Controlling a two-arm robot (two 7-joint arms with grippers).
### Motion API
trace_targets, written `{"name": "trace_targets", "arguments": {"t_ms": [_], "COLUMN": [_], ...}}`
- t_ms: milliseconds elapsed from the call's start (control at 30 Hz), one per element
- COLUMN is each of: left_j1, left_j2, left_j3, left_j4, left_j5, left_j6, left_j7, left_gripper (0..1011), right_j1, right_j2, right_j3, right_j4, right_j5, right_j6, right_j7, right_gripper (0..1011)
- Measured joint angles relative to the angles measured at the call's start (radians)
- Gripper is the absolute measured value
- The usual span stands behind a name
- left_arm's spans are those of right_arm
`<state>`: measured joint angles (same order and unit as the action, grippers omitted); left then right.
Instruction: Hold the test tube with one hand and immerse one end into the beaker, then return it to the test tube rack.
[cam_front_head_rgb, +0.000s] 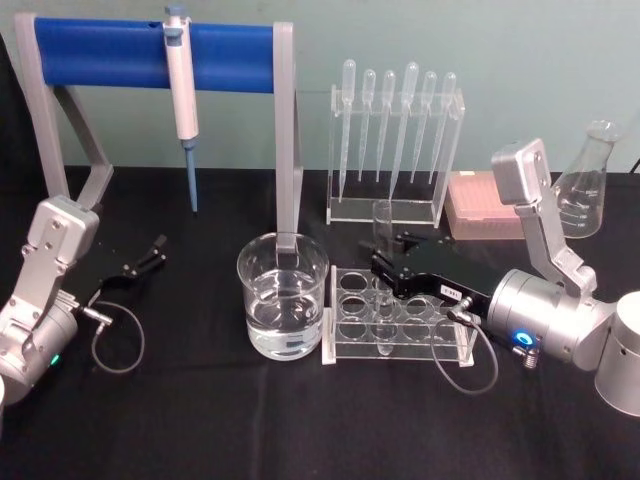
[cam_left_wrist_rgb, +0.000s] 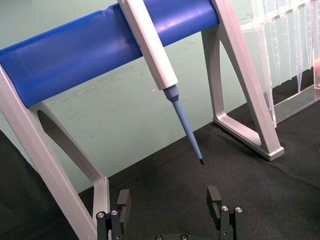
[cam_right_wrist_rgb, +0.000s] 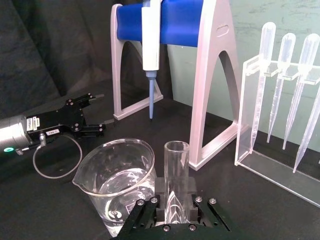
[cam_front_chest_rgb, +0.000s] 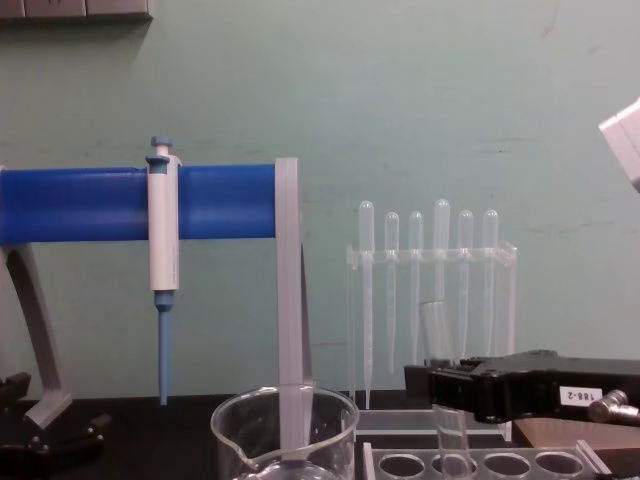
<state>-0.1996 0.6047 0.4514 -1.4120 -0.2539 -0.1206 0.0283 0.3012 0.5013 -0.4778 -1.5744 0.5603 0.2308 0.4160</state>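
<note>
The test tube stands nearly upright, its lower end down in a hole of the clear rack. My right gripper is shut on the tube's middle; in the right wrist view the tube sits between the pads. From the chest, the tube rises above the right gripper. The beaker, partly filled with water, stands just left of the rack; it also shows as the beaker and the beaker. My left gripper rests open at the far left, its fingers spread.
A grey stand with a blue bar holds a micropipette behind the beaker. A clear holder of plastic pipettes, a pink box and a conical flask stand at the back right.
</note>
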Motion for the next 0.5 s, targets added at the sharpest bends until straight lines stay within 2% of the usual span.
{"name": "trace_targets", "arguments": {"t_ms": [67,233,500], "left_j1": [0.000,0.000,0.000], "left_j2": [0.000,0.000,0.000], "left_j3": [0.000,0.000,0.000], "left_j4": [0.000,0.000,0.000], "left_j5": [0.000,0.000,0.000], "left_j6": [0.000,0.000,0.000], "left_j7": [0.000,0.000,0.000], "left_gripper": [1000,1000,1000], "right_j1": [-0.005,-0.015,-0.071], "right_j2": [0.002,0.008,0.027], "right_j3": [0.003,0.009,0.057], "right_j4": [-0.009,-0.033,-0.140], "right_j5": [-0.006,-0.019,-0.041], "right_j6": [-0.005,-0.016,-0.070], "right_j7": [-0.005,-0.013,-0.036], "right_gripper": [229,225,225]}}
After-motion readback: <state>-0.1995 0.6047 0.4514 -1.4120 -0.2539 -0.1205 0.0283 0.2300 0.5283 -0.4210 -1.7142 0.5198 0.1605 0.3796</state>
